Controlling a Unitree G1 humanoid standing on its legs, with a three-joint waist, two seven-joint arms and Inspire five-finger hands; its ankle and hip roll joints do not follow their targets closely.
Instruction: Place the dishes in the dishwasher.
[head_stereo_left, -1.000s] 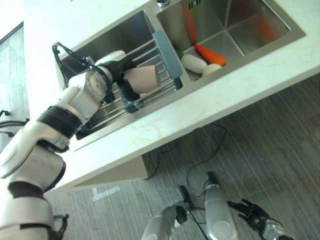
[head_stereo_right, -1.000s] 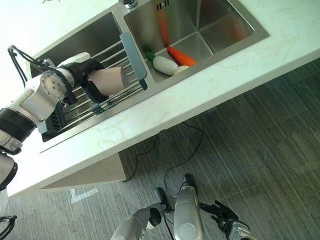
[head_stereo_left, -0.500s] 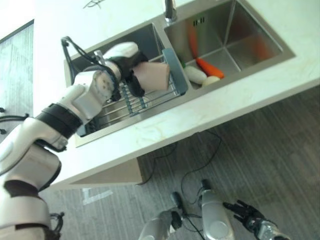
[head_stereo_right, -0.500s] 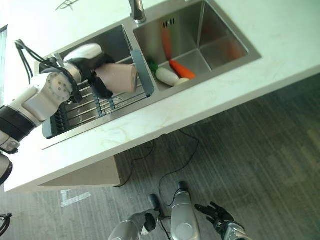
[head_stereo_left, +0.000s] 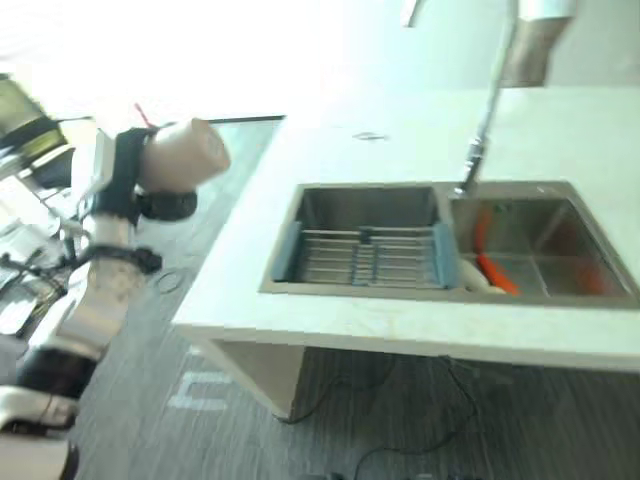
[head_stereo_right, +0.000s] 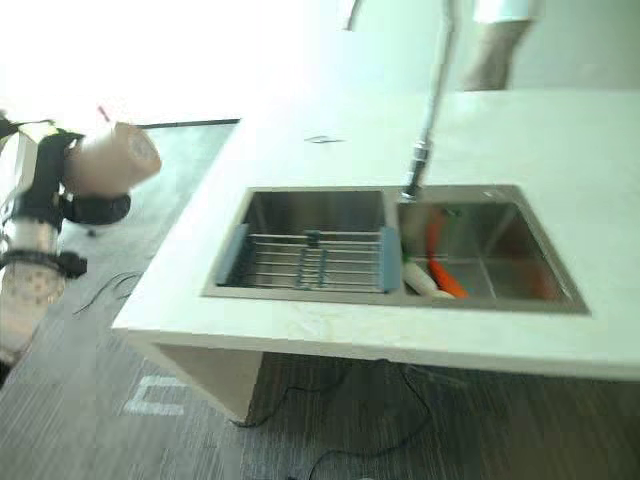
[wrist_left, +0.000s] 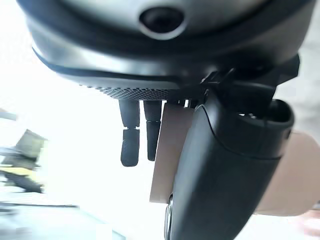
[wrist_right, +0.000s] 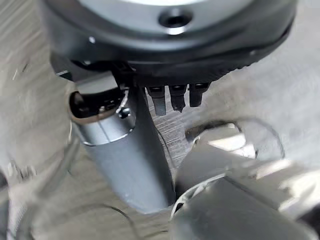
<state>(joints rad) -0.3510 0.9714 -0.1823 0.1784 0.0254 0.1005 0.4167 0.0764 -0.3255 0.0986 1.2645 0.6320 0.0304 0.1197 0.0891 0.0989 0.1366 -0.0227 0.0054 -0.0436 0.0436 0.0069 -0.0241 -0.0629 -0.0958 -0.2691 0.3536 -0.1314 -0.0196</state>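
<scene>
The left hand (head_stereo_left: 125, 175) holds a beige cup (head_stereo_left: 182, 157) aloft, well left of the table (head_stereo_left: 330, 320), fingers (wrist_left: 131, 145) and thumb curled round its side wall. The cup appears rigid, light, smooth and breakable; a grip around mid-body looks soundest. The right hand (wrist_right: 172, 95) hangs over the floor, fingers relaxed.

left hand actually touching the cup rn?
Touching. In the left wrist view the left hand has its thumb laid across the beige cup, with no gap; the left eye view shows the cup held aloft.
</scene>
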